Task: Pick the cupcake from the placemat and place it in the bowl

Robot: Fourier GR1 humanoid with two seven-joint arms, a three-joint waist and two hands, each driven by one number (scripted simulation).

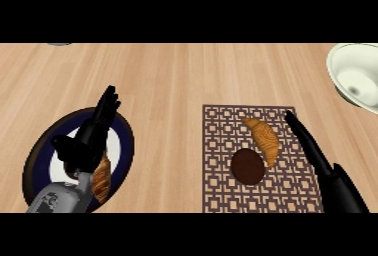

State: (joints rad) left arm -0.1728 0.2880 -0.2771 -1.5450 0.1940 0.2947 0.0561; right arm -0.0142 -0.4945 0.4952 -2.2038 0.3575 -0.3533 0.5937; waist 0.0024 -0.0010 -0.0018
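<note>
At a light wooden counter point(170, 75), the robot's right hand point(310, 145) is reaching in from the lower right with its fingers stretched out straight, lying along the right edge of the patterned placemat point(221, 190) and holding nothing. The fingertips are pointing up the mat, close beside the croissant point(264, 140) that is lying diagonally near the mat's centre, though whether they are touching the mat itself is hard to judge from this steep angle. The cupcake point(248, 166), showing as a dark brown round shape from above, is sitting on the placemat just left of the croissant's lower end, apparently touching it, and apart from the right hand. The white bowl point(353, 75) is standing at the counter's upper right corner, well apart from the mat and partly cut off by the edge of the view. On the left, the left hand point(92, 135) is resting open with fingers extended upward over a dark blue-rimmed plate point(37, 160), where a second pastry point(101, 180) is lying beside the grey forearm point(59, 200).
</note>
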